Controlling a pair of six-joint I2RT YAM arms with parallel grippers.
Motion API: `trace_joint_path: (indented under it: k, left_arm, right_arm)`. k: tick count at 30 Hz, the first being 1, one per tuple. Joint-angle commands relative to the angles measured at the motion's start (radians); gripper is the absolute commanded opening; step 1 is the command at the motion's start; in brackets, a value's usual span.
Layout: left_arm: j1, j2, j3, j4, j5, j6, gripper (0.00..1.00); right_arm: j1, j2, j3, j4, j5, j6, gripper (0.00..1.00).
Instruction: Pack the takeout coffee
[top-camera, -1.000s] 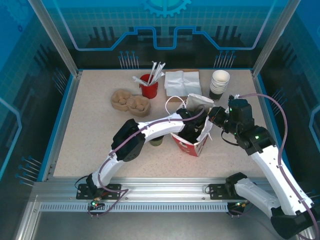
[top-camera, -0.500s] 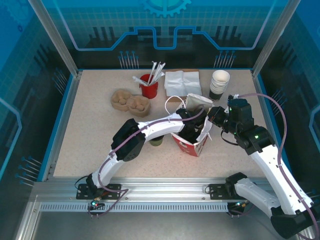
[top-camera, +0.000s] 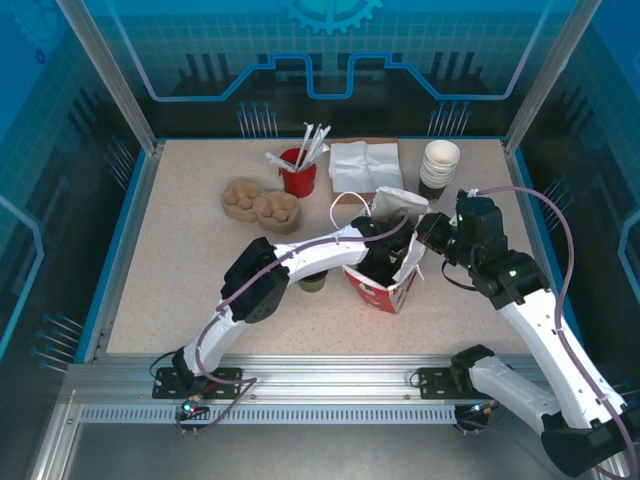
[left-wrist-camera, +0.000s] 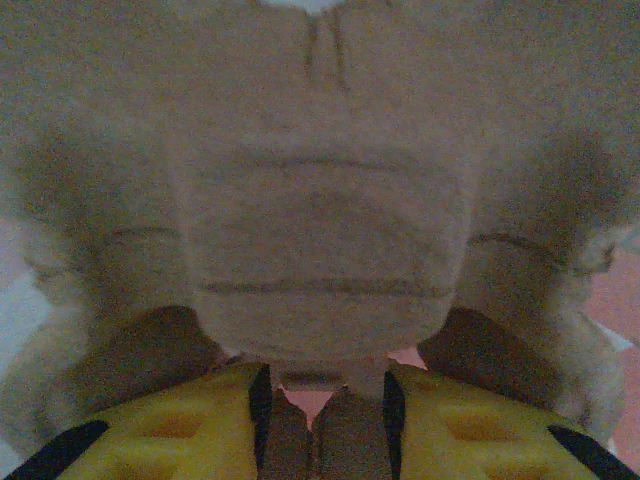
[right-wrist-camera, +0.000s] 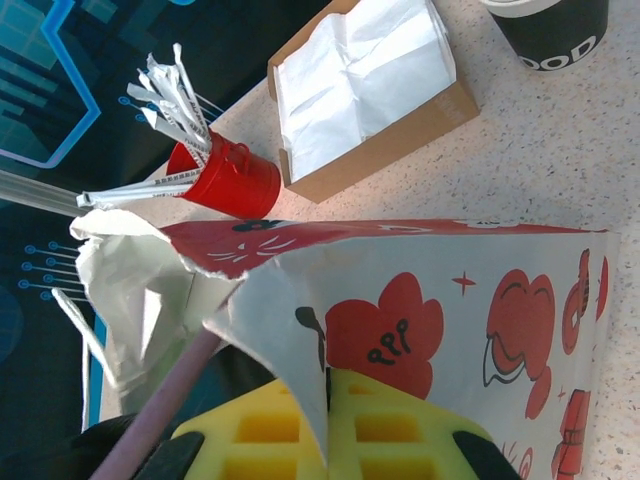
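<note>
Little moved: left tool (left-wrist-camera: 325, 395) in bag (top-camera: 386, 292), grip unclear; right tool (right-wrist-camera: 328, 405) pinches bag rim.

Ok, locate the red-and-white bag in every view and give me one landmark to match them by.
Top external: red-and-white bag stands right of table centre, between the arms.
Right wrist: the bag spans the lower frame, its rim pinched by the right gripper.
Left wrist: blurred tan surface up close; cannot tell if it is the bag.
Landmark: red cup of straws, beyond the bag.
</note>
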Motion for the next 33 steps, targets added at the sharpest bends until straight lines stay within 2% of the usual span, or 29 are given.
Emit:
trace_joint_path:
  k: [1,21,25,33]
  left_arm:
    - [0.000,-0.130,-0.008,-0.026,-0.065,0.015,0.37]
    - [-0.015,-0.346,0.135,-0.159,-0.147,0.024,0.38]
    - [-0.015,-0.417,0.148,-0.154,-0.164,0.036,0.40]
    - [0.046,-0.560,0.133,-0.166,-0.186,0.048,0.44]
  right_arm:
    - [0.004,0.015,0.024,-0.047,0.058,0.009,0.00]
    - [-0.062,0.081,0.076,-0.069,0.020,-0.014,0.00]
    - [-0.089,0.112,0.086,-0.039,-0.035,-0.042,0.00]
    - [-0.193,0.230,0.156,0.008,-0.277,-0.144,0.00]
